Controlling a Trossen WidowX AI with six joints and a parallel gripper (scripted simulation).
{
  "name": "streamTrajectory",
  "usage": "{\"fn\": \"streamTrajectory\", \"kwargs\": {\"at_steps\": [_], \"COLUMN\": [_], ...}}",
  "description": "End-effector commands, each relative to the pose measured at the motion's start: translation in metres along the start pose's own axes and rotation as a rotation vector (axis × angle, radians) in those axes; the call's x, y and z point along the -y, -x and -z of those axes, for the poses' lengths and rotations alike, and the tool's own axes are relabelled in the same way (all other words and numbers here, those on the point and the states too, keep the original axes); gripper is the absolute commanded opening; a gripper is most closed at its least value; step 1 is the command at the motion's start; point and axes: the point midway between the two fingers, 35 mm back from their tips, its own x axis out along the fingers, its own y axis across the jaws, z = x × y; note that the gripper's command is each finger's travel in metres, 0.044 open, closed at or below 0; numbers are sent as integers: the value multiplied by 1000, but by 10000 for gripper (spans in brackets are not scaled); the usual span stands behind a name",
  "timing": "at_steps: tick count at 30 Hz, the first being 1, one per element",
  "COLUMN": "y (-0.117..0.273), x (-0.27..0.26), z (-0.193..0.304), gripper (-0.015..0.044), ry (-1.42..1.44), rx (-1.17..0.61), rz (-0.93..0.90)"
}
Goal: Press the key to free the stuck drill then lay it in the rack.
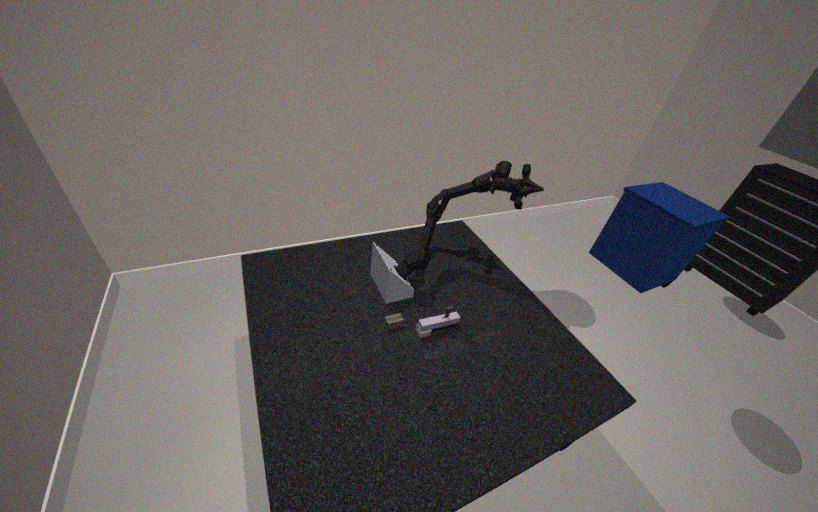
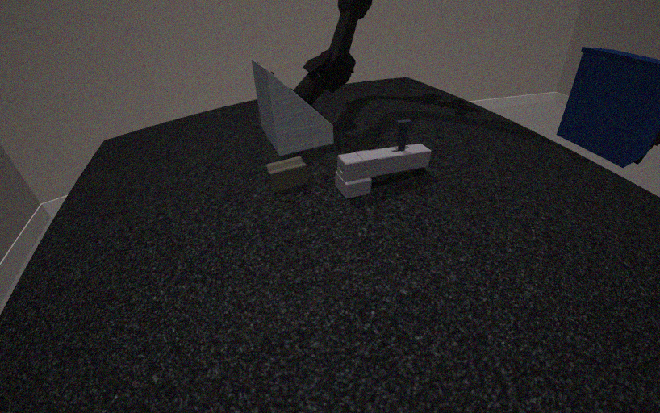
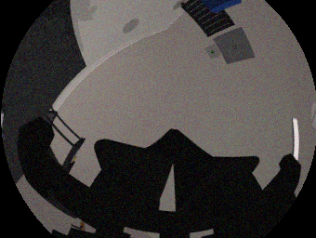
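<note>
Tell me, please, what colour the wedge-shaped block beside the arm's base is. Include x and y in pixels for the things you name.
Pale blue-grey (image 1: 387, 280) (image 2: 297, 121); it shows best in the exterior view.

Dark drill (image 1: 448, 312) (image 2: 402, 135) upright in pale pink block (image 1: 437, 323) (image 2: 389, 160); tan grooved rack (image 1: 394, 321) (image 2: 287, 177) near, empty; key indistinct.

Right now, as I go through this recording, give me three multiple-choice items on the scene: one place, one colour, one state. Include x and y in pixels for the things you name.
1. Where does the black peg stand?
A) On the small tan block
B) On the long pale bar
C) On the blue bin

2. What colour is the bin beyond the mat?
A) Blue
B) Red
C) Yellow

3. How is the gripper?
A) Wide open
B) Shut on the tan block
C) Shut, holding nothing

1 B: the peg (image 2: 402, 135) rises from the bar (image 1: 439, 321) (image 2: 389, 162).
2 A: the bin (image 1: 651, 241) (image 2: 606, 104) is blue.
3 C: the gripper's (image 1: 541, 188) (image 3: 174, 131) fingers meet with nothing between their tips.
</note>
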Motion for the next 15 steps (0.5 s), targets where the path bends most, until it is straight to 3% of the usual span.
{"fn": "streamTrajectory", "kwargs": {"at_steps": [1,7,15], "y": [-26,-50,-53], "x": [-56,-137,-254], "z": [13,35,67], "gripper": [0,0,0], "ry": [-54,-124,-341], "rx": [-22,-77,-181], "rz": [-157,-363,-699]}}
